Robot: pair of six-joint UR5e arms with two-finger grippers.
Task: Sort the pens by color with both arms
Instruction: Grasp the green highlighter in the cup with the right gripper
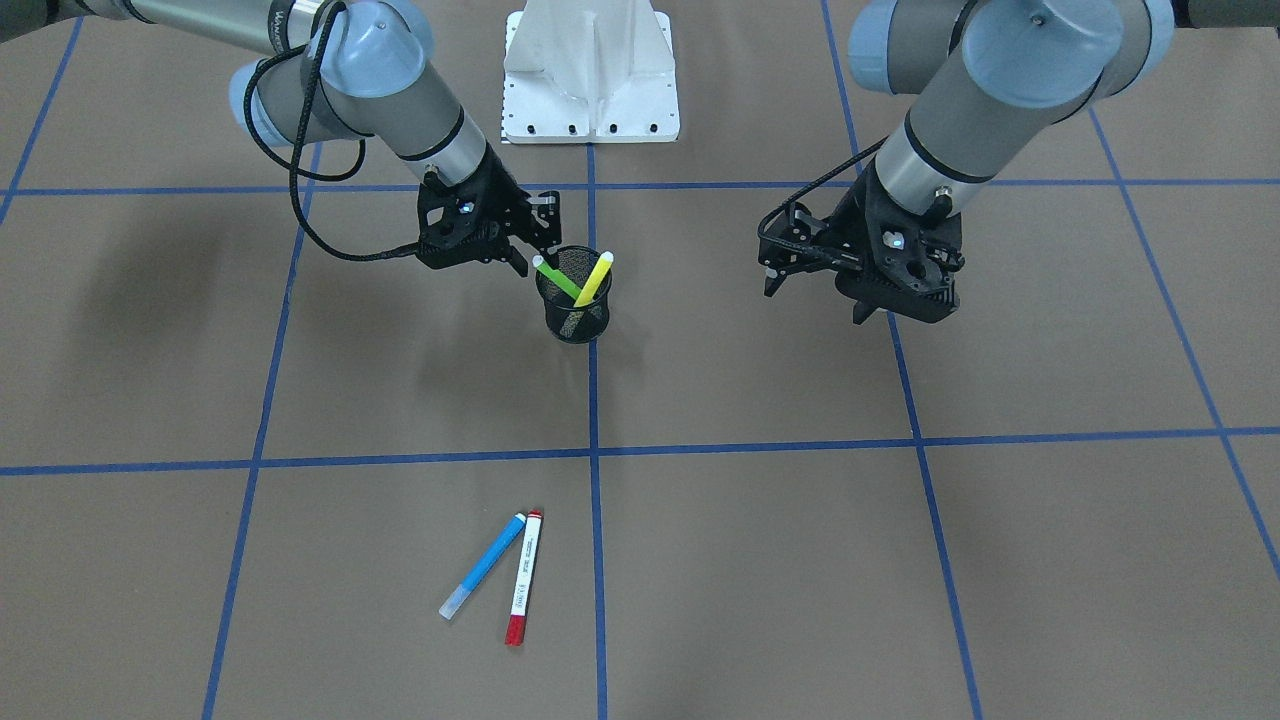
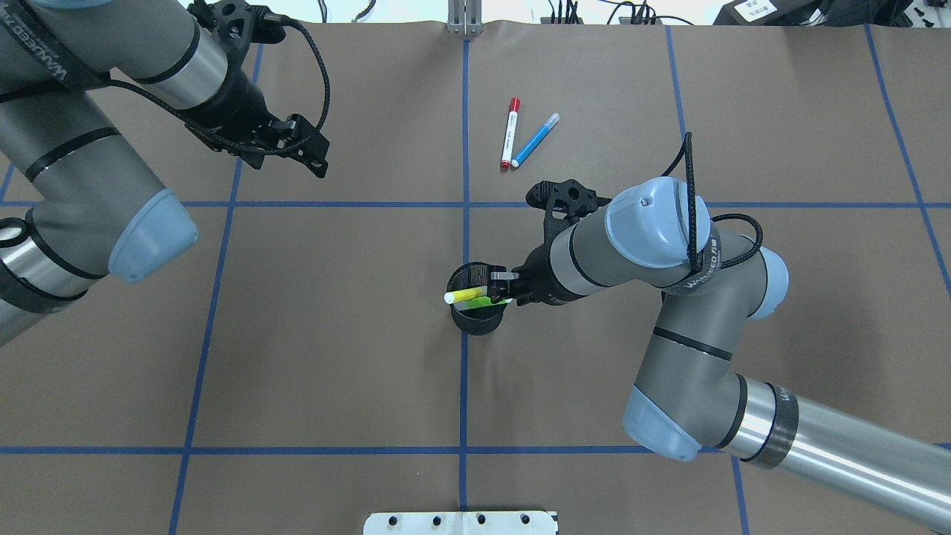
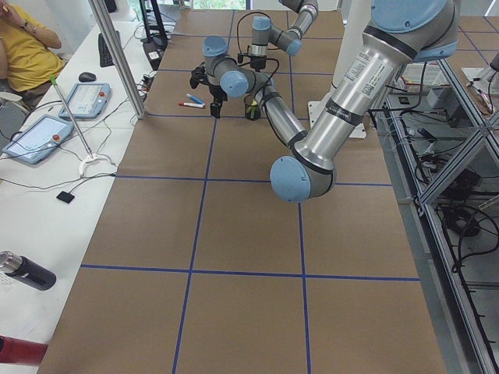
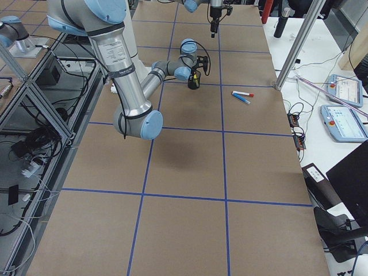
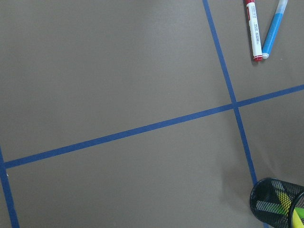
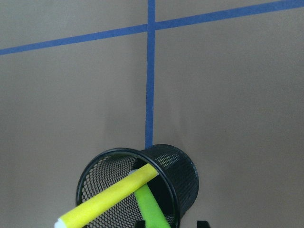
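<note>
Brown paper gridded with blue tape covers the bench (image 1: 760, 560), and from my remote seat I take the black mesh cup (image 1: 573, 300) as my marker; it stands upright on the centre tape line. Two pens stand in the cup and cross each other: the green pen (image 1: 558, 278) leans toward the right arm's side, and the yellow pen (image 1: 595, 277) leans the other way. The right pincer (image 1: 535, 252) is at the cup's rim, around the green pen's upper end. In the right wrist view its tips stand apart with that pen between them, the gap wider than the barrel, so I read it as not clamped. The left pincer (image 1: 815, 302) hangs above the bench well apart from the cup, on the cup's other side, with its jaws apart and nothing in them.

The blue pen (image 1: 483, 565) and the red pen (image 1: 524, 577) lie flat on the bench, well apart from the cup, on the side away from the white pedestal (image 1: 590, 75). They form a narrow V — the ends nearer the cup come just beside each other, and I cannot tell whether they touch.
</note>
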